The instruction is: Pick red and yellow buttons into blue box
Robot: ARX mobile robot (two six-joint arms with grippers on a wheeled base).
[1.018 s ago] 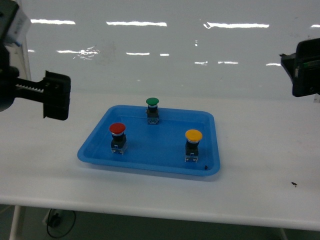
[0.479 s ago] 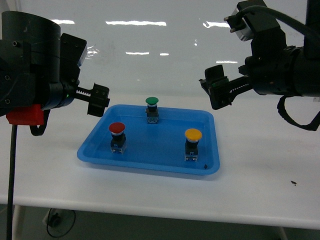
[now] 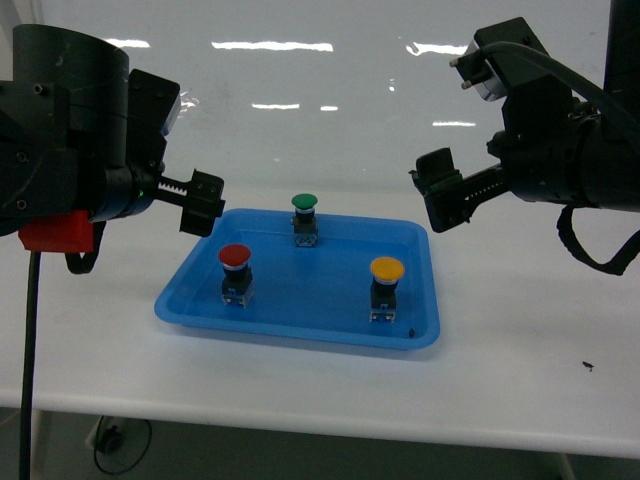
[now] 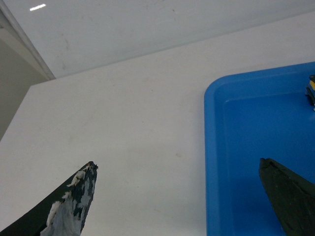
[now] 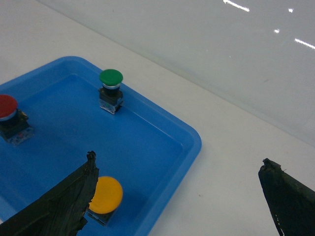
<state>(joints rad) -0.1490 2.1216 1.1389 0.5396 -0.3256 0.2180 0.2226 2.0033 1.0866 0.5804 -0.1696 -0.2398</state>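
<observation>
Red button [image 3: 234,257], yellow button [image 3: 386,269], unlabelled.

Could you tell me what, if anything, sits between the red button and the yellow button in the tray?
Nothing: in the head view only bare tray floor lies between the red button and the yellow button.

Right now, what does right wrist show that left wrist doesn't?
Only right wrist: the red button, the yellow button and the whole green button, all standing in the tray, with the open right claw over the tray's near right corner.

Only left wrist: the open left claw straddling the tray's left rim, and a wide bare stretch of table.

Both: the shallow blue tray on the white table. No blue box in either.
</observation>
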